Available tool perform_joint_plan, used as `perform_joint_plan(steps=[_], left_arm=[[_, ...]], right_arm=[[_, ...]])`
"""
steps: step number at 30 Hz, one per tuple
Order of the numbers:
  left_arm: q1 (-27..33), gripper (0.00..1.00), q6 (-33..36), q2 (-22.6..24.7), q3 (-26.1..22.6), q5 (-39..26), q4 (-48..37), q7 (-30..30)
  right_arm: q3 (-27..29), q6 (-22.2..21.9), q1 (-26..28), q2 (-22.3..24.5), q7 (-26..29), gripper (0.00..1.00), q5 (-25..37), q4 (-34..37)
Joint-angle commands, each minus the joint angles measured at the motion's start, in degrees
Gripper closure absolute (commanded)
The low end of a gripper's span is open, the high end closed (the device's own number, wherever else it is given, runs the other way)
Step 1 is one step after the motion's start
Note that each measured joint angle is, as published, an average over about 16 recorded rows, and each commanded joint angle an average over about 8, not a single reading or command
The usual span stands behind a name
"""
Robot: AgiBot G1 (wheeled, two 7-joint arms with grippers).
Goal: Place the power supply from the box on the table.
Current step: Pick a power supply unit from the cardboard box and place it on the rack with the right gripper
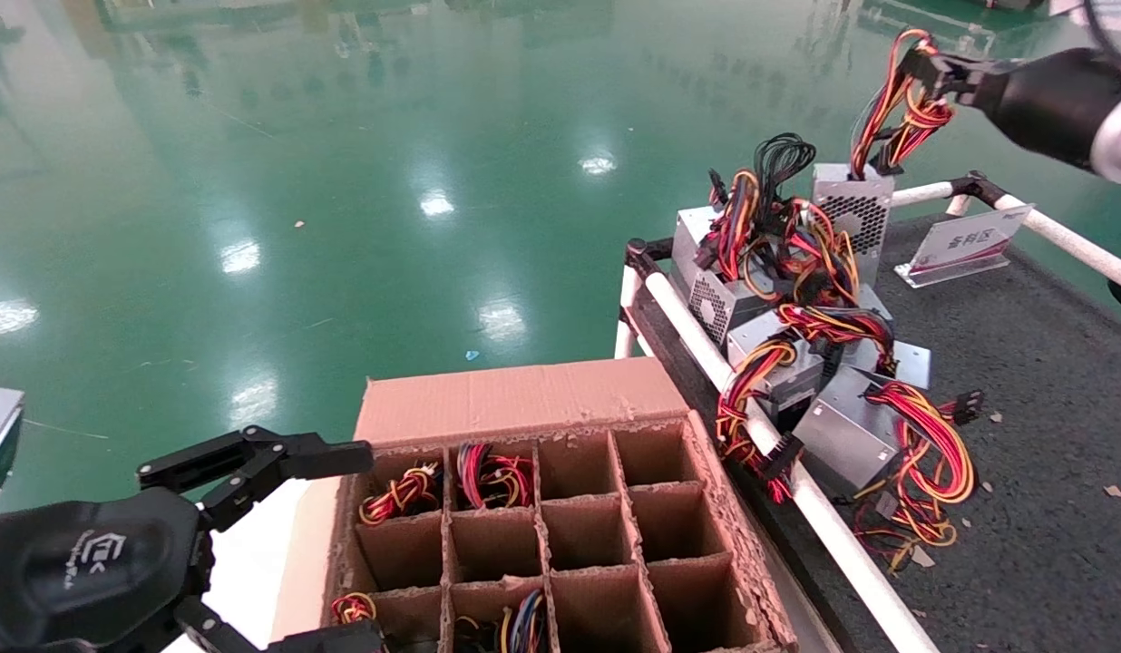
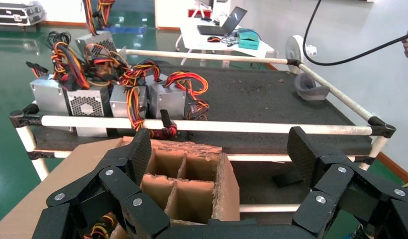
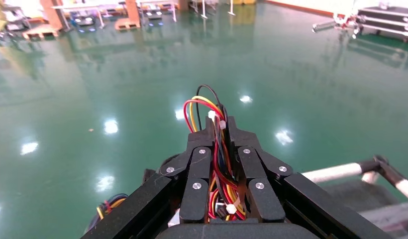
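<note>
A glossy green floor (image 1: 343, 181) with bright light reflections fills the upper left and centre of the head view. At right sits the table (image 1: 1050, 399), its rough dark grey top scattered with small scraps and rimmed by white tube rails (image 1: 833, 526) with black corner joints. A pile of silver units (image 1: 796, 354) with tangled red, yellow and black wires lies along the table's near-left edge. In the upper right corner the right gripper (image 1: 928, 73) has its jaws pressed together, pinching a wire bundle (image 1: 901, 109); the power supply (image 1: 852, 218) hangs below it, grille facing the camera, just above or touching the back of the pile. A tilted white sign (image 1: 964, 243) stands beyond. At bottom centre is the box (image 1: 524, 399), most cells bare, a few holding wires. The left gripper (image 1: 279, 544), jaws spread wide, sits at lower left beside the box.
</note>
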State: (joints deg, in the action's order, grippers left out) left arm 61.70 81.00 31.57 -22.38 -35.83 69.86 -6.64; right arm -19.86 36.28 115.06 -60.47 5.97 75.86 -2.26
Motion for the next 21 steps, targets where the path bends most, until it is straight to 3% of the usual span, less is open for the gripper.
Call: perform_joint_plan(steps=[1, 21], left_arm=[[0.0, 0.00, 0.0, 0.0, 0.0, 0.0, 0.0, 0.0], [0.0, 0.00, 0.0, 0.0, 0.0, 0.0, 0.0, 0.0]], right_arm=[[0.3, 1.9, -0.3, 0.6, -0.7, 1.00, -0.5, -0.3], [-1.2, 3.0, -4.2, -0.5, -3.3, 1.00, 1.7, 3.1]])
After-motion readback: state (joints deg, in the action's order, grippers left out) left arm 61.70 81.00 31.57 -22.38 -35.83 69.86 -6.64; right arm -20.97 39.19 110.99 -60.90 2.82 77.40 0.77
